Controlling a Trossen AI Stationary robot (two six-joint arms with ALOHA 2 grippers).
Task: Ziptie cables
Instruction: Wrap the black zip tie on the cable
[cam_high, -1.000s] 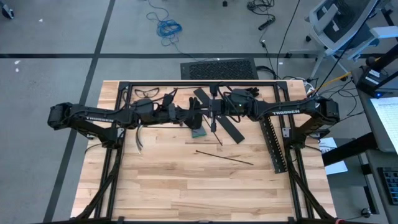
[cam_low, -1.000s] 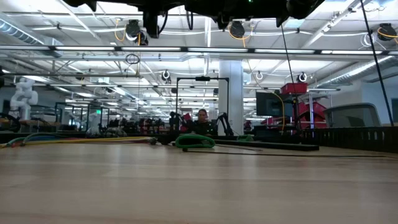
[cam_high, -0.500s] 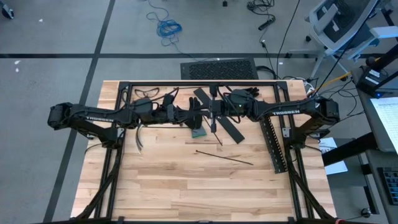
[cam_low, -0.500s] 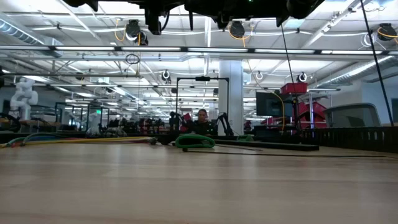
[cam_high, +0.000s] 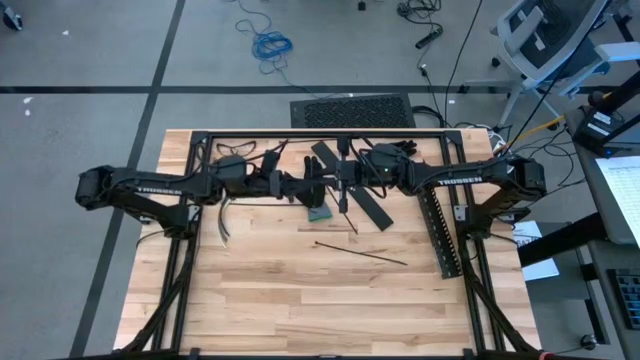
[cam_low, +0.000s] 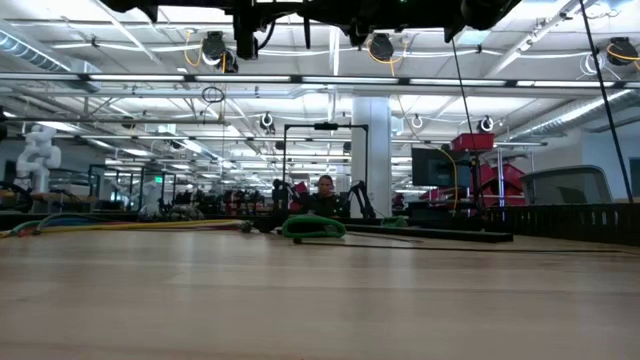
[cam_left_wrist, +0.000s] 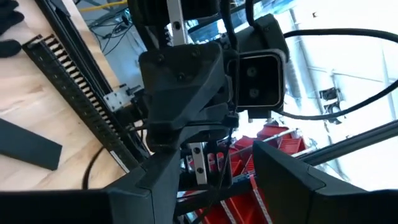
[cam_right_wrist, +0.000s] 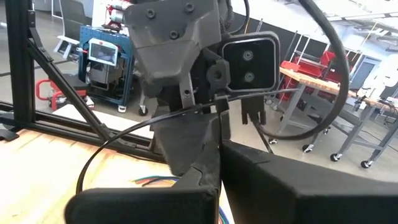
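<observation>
Both arms are raised over the table's far middle, their grippers facing each other. My right gripper (cam_high: 341, 183) is shut on a thin black zip tie (cam_right_wrist: 124, 138). The tie arcs up in a loop and crosses the fingers of my left gripper (cam_high: 317, 186). The left gripper's own view shows its fingers (cam_left_wrist: 149, 186) standing apart, open. The cables (cam_high: 222, 222), coloured wires, lie on the wood under the left arm. They also show in the low view (cam_low: 110, 224) and past the right fingers (cam_right_wrist: 155, 182). My right gripper has the zip tie between its shut fingers, which point level toward the table's left. One end of the loop (cam_right_wrist: 82, 177) runs down behind my own finger, which hides the place of contact. The tie is lifted clear and bowed. My left gripper: whether it touches the tie (cam_right_wrist: 214, 104) I cannot tell.
A glove with a green cuff (cam_high: 320, 213) and flat black pieces (cam_high: 375, 212) lie below the grippers. Loose black zip ties (cam_high: 360, 252) lie nearer the middle. A black slotted strip (cam_high: 440, 230) runs along the right side. A black frame (cam_high: 300, 135) edges the far side; the near half is bare wood.
My left gripper has rolled a little about its own line while staying in place. The right arm and the things on the table have kept still.
</observation>
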